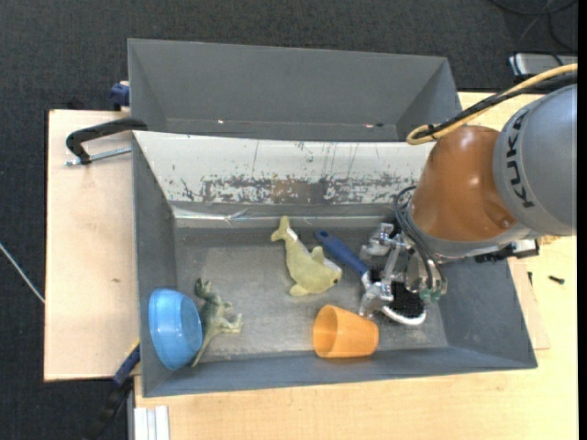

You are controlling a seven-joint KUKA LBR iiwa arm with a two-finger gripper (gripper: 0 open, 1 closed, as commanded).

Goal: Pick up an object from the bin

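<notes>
Pincer (396, 299) hangs low in the grey bin (151, 246), just to the right of the orange cup (344, 333). It is down near the floor because that is where the toys lie. I cannot tell if it is open or shut, or if it has hold of anything. A small black and white thing (405, 313) sits right under it, close to the cup's right end. That may be what it is after, or it may be part of the pincer. The cup lies on its side, so it could roll if bumped. Up and left of the cup lies a yellow fish toy (307, 266). A blue stick (341, 253) rests above the cup, close to the pincer. Far left of the cup, a green dinosaur (215, 314) lies right beside a blue bowl (174, 328).
</notes>
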